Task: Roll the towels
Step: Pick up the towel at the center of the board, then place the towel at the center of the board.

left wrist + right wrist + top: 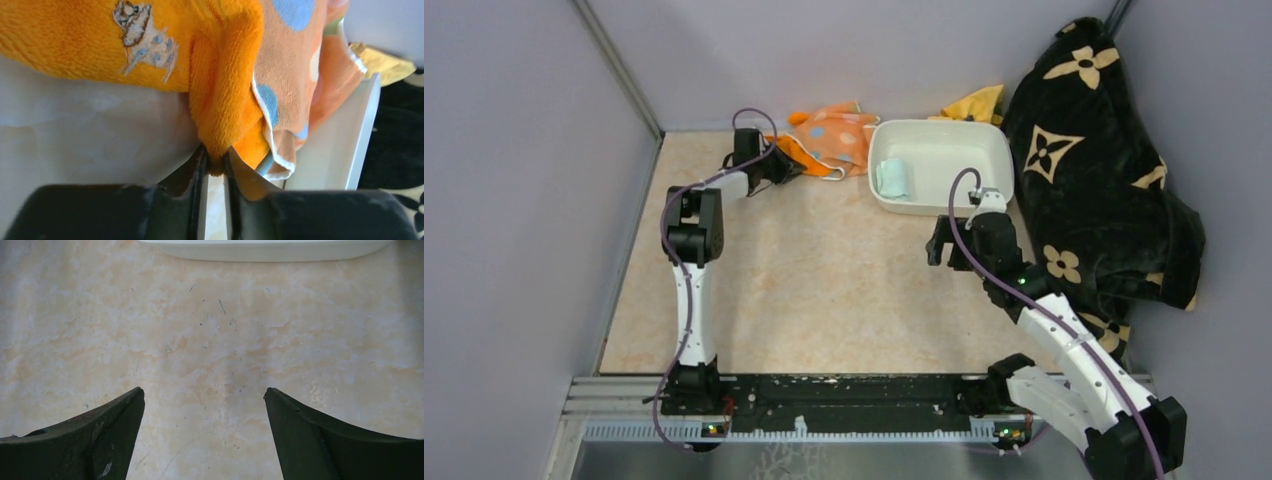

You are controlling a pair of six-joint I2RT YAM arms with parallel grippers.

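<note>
My left gripper (pixel 782 166) is at the back of the table, shut on a fold of the plain orange towel (pixel 220 100). In the left wrist view the gripper (pixel 216 159) pinches the fold between its closed jaws. The orange towel (pixel 796 153) lies under the peach towel with polka dots (pixel 836 137), which also shows in the left wrist view (pixel 292 70). The mint green towel (pixel 892 179) lies rolled in the white tub (pixel 984 150). My right gripper (pixel 944 243) hovers open and empty over bare table just in front of the tub; in its wrist view the gripper (pixel 204 392) has its jaws wide apart.
The big black blanket with tan flowers (pixel 1104 170) is heaped along the right side. A yellow cloth (pixel 979 104) lies behind the tub. The tub's white rim (pixel 260 250) is just ahead of my right gripper. Grey walls close in the back and left.
</note>
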